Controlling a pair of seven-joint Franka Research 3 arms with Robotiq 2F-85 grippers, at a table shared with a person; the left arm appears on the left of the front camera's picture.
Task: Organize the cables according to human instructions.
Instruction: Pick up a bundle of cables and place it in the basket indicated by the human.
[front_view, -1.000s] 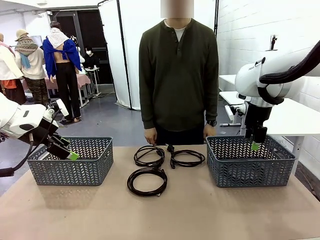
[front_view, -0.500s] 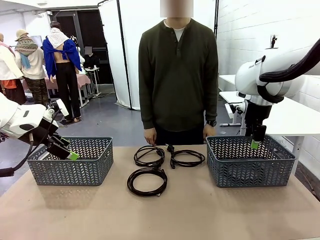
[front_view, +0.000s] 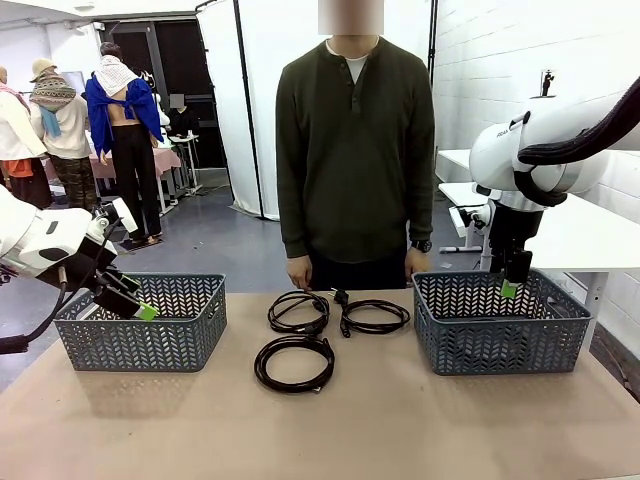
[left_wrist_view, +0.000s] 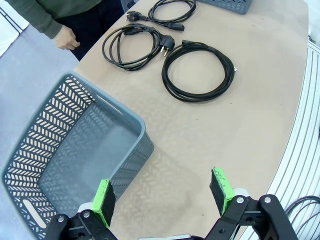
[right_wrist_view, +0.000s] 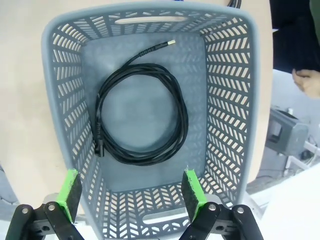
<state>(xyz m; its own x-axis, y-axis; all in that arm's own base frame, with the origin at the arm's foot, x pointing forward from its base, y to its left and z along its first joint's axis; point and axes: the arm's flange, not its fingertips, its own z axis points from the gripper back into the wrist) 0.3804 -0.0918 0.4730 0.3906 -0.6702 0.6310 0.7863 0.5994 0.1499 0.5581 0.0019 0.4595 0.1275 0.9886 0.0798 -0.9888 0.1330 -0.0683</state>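
Observation:
Three coiled black cables lie on the table between the baskets: one (front_view: 298, 311) at the back left, one (front_view: 375, 317) at the back right, one (front_view: 294, 363) nearer me. The left wrist view shows them as well, the near coil (left_wrist_view: 197, 70) and the two behind (left_wrist_view: 132, 45) (left_wrist_view: 172, 10). Another coiled cable (right_wrist_view: 142, 117) rests flat on the floor of the right basket (right_wrist_view: 230, 100). My right gripper (right_wrist_view: 130, 189) hangs open above that basket (front_view: 500, 322), holding nothing. My left gripper (left_wrist_view: 162, 195) is open and empty over the near corner of the left basket (left_wrist_view: 135, 125).
The person stands at the far edge, hands (front_view: 300, 272) (front_view: 417, 265) resting by the table. A hand (right_wrist_view: 307, 82) shows beside the right basket. The left basket (front_view: 143, 322) holds nothing. Bare tabletop (front_view: 320, 430) spreads in front of the cables.

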